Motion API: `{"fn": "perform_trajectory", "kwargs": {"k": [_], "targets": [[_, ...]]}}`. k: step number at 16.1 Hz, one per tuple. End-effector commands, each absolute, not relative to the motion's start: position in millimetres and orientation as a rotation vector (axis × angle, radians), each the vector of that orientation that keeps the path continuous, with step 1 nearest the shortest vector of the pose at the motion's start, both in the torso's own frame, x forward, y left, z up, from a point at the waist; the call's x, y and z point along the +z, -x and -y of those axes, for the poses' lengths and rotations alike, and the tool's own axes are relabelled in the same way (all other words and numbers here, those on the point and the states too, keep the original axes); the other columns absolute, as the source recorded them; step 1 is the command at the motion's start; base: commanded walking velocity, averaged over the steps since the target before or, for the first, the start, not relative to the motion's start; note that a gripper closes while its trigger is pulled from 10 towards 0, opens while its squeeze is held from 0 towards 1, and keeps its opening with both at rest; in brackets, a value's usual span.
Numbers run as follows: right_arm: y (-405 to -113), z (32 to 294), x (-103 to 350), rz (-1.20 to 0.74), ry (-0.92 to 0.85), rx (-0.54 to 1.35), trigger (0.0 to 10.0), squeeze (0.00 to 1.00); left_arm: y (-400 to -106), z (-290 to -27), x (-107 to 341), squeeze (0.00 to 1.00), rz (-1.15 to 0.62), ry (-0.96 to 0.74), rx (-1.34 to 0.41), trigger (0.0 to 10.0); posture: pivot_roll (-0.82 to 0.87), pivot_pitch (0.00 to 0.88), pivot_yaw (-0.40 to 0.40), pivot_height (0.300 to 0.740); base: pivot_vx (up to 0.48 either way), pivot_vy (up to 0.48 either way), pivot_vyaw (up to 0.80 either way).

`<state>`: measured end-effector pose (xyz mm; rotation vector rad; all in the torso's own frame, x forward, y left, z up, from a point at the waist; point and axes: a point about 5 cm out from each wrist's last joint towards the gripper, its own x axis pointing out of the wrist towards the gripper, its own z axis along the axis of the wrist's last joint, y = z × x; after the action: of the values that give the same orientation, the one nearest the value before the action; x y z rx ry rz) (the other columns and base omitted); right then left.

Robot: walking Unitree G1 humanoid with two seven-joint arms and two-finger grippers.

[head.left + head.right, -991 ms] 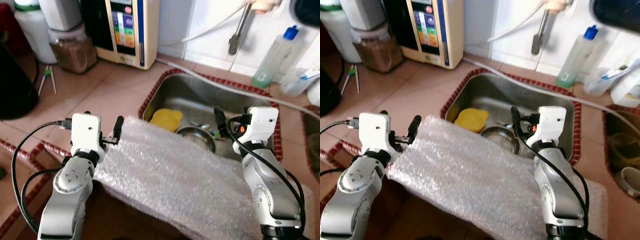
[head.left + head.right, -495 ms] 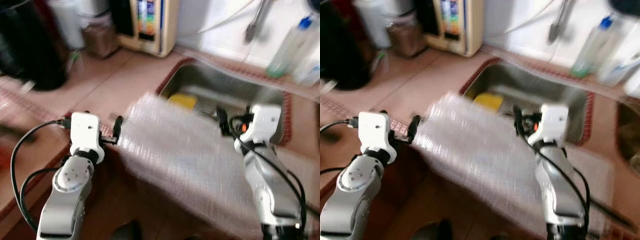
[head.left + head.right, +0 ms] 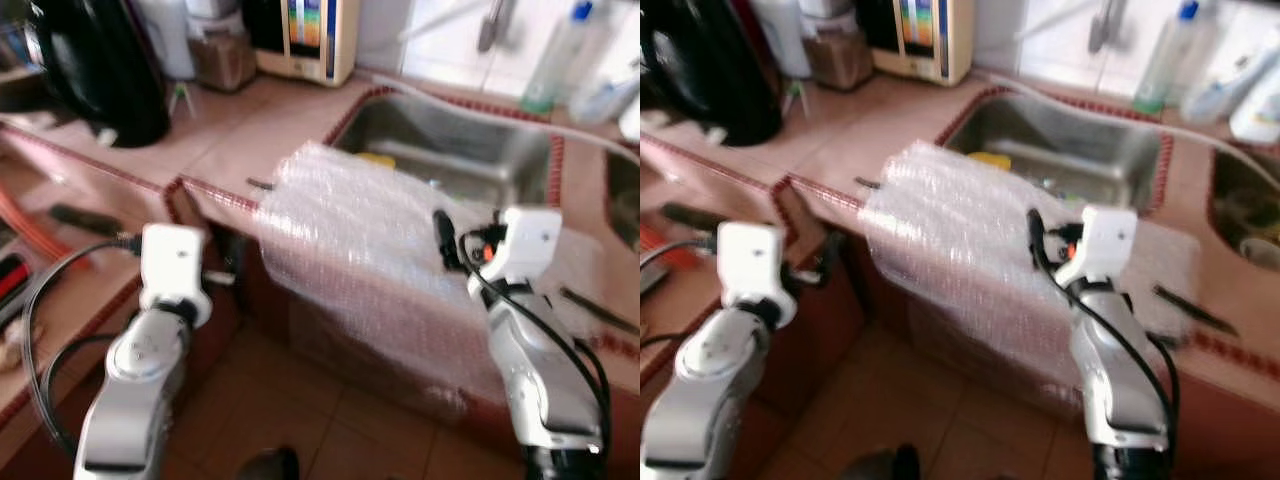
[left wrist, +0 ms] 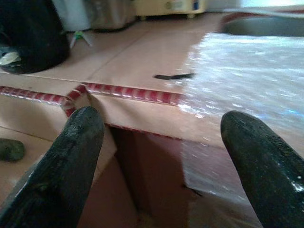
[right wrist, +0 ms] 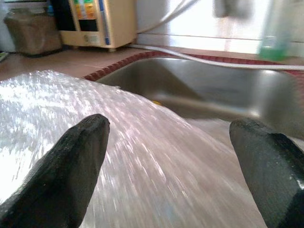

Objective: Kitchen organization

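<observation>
bubble wrap sheet (image 3: 370,240): draped over front edge of the tiled counter (image 3: 240,135), upper part lies on the counter top and over the near rim of the steel sink (image 3: 470,150), lower part hangs down the cabinet front toward the floor.
left gripper (image 4: 161,142): fingers spread wide, holding nothing; sits off the counter edge, just beside the sheet's left border, not touching it.
right gripper (image 5: 166,156): fingers spread wide, empty; hovers over the sheet's top surface, sink beyond it. Contact with the sheet: can't tell.
handling: looks very light, soft, floppy, no stiffness. Will sag and fold when lifted; plastic surface likely slick, may slide out of a shallow pinch. Bubbles can pop under a hard squeeze, otherwise not fragile.
where to grip: best guess is the free left border near the counter lip for the left arm, and a bunched fold on the top part for the right. Pinch deep, gather material first.
risk: hanging half could drag the rest off the counter.
nearby: black kettle (image 3: 100,70) and yellowish appliance (image 3: 305,35) at counter back, well apart from the sheet.
image quality: head views blurred.
</observation>
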<state>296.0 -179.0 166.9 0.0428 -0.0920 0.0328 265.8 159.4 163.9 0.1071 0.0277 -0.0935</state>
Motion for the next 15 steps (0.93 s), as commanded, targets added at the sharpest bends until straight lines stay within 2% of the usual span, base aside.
{"fn": "perform_trajectory", "kwargs": {"k": [1,8,12,15], "targets": [[-296,179,170,0.109,-0.052,0.034,10.0,0.00,-267,-160,166,0.00,-0.023,-0.118,-0.094,10.0,0.01,0.086,-0.005,0.740,-0.330,0.000,0.00],[-297,177,167,0.101,-0.051,0.041,10.0,0.00,-269,-160,165,0.00,-0.022,-0.107,-0.087,10.0,0.01,0.089,-0.007,0.740,-0.331,0.000,0.00],[-297,176,164,0.093,-0.054,0.039,10.0,0.00,-275,-161,157,0.00,-0.037,-0.096,-0.084,10.0,0.00,0.086,-0.004,0.740,0.000,0.000,0.00],[-299,176,153,0.058,-0.048,0.042,10.0,0.00,-274,-168,129,0.00,-0.113,-0.072,-0.068,10.0,0.00,0.086,-0.001,0.740,0.000,0.000,0.00]]}}
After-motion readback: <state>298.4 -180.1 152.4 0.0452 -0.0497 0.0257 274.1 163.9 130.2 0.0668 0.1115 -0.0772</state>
